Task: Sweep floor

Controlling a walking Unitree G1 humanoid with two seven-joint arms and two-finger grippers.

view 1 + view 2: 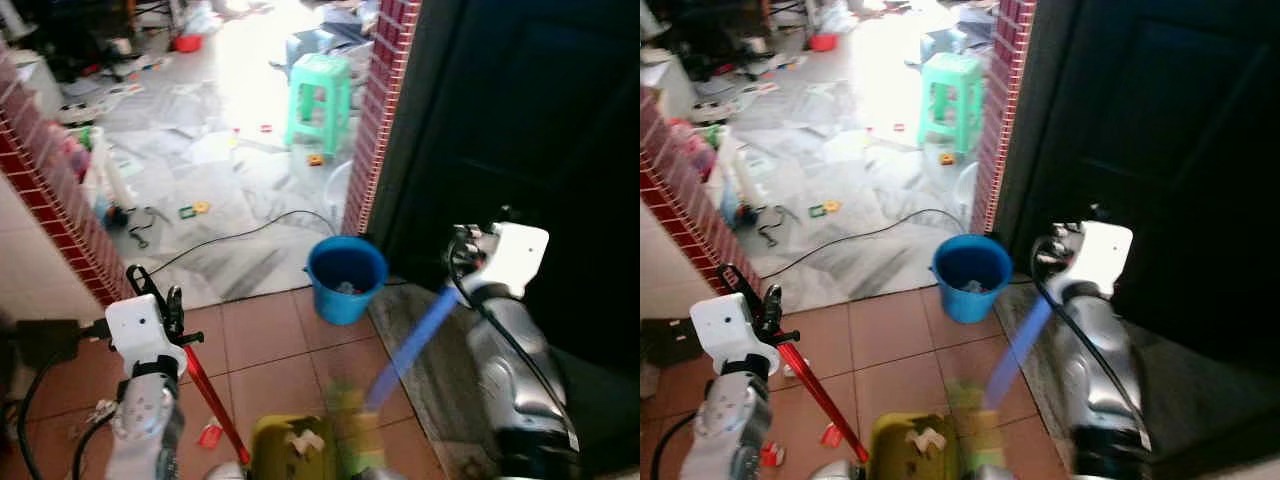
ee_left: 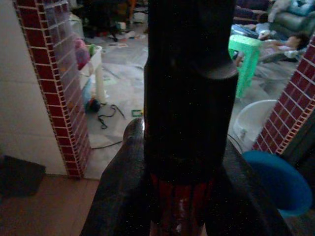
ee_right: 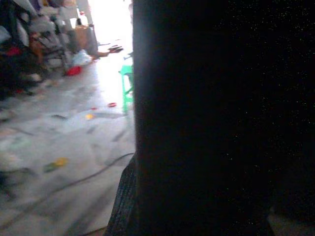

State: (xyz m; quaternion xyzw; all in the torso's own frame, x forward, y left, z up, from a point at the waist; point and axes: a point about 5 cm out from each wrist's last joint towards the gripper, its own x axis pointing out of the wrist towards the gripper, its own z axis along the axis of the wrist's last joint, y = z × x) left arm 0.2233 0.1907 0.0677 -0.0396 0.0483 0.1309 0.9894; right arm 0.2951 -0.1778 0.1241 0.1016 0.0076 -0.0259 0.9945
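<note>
Both arms are raised forward: the left pincer (image 1: 160, 300) grips the red dustpan handle (image 1: 212, 400), the right pincer (image 1: 462, 262) the blue broom handle (image 1: 412, 345), both slanting down inward toward the yellow dustpan (image 1: 285, 445).

Bucket (image 1: 346, 279) before stool (image 1: 320, 98) (dustpan (image 1: 290, 445) nearest)

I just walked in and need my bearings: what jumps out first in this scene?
A blue bucket stands on the tiled floor by the red brick pillar. Nearer the camera, the left gripper holds a red handle running down to a yellow dustpan, while the right gripper holds a blurred blue broom handle.
</note>
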